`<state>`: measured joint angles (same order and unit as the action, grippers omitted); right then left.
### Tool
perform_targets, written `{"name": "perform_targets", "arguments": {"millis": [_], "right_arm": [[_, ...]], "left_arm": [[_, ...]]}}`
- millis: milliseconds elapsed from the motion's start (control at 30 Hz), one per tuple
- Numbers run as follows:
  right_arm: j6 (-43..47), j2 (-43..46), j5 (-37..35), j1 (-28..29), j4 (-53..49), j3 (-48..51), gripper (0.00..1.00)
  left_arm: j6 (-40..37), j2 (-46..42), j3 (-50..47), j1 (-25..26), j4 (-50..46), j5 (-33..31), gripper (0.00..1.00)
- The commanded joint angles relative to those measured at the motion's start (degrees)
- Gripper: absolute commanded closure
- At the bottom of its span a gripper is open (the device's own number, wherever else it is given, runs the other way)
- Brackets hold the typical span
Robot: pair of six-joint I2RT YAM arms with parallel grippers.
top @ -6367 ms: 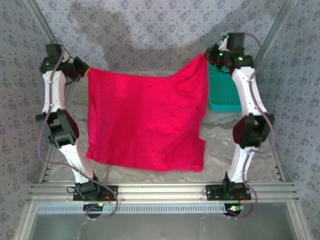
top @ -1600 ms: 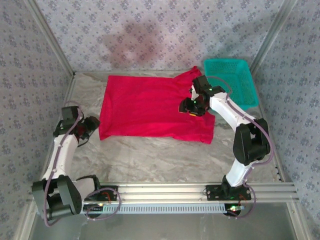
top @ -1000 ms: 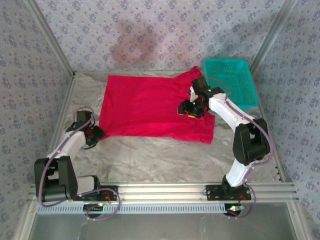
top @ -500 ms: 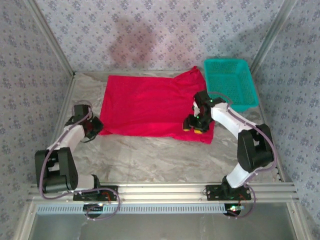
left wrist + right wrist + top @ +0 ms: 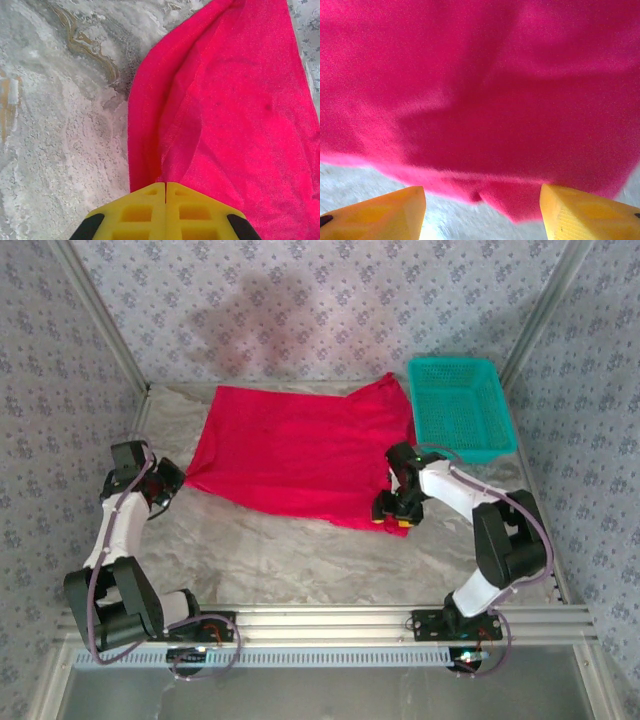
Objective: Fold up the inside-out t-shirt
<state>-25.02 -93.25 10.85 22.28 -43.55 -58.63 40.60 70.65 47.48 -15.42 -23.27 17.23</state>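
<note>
Left end effector [image 5: 165, 187] pinches the t-shirt [image 5: 290, 450]; right end effector [image 5: 482, 194] spread above it.

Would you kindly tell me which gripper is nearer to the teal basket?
Right. The right gripper sits just in front of the basket; the left gripper is across the shirt, at its left edge.
</note>
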Motion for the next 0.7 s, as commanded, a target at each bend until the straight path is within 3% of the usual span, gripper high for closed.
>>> {"name": "perform_targets", "arguments": {"millis": [0, 300, 500, 667], "right_arm": [[-1.6, -3.9, -1.5, 0.7, 4.6, -3.7, 0.37], [-0.6, -4.2, -1.1, 1.8, 2.5, -0.4, 0.42], [0.2, 7.9, -10.5, 4.0, -6.1, 3.2, 0.35], [-0.9, 12.2, -9.4, 4.6, -5.1, 8.2, 0.30]], "left_arm": [[-0.2, -0.4, -0.3, -1.1, -1.8, 1.8, 1.00], [-0.5, -1.7, 0.2, -2.2, -2.3, 3.2, 1.00], [-0.6, -2.6, -0.1, -2.2, -2.1, 3.5, 1.00], [0.2, -2.2, -0.9, -2.2, -0.7, 4.5, 1.00]]}}
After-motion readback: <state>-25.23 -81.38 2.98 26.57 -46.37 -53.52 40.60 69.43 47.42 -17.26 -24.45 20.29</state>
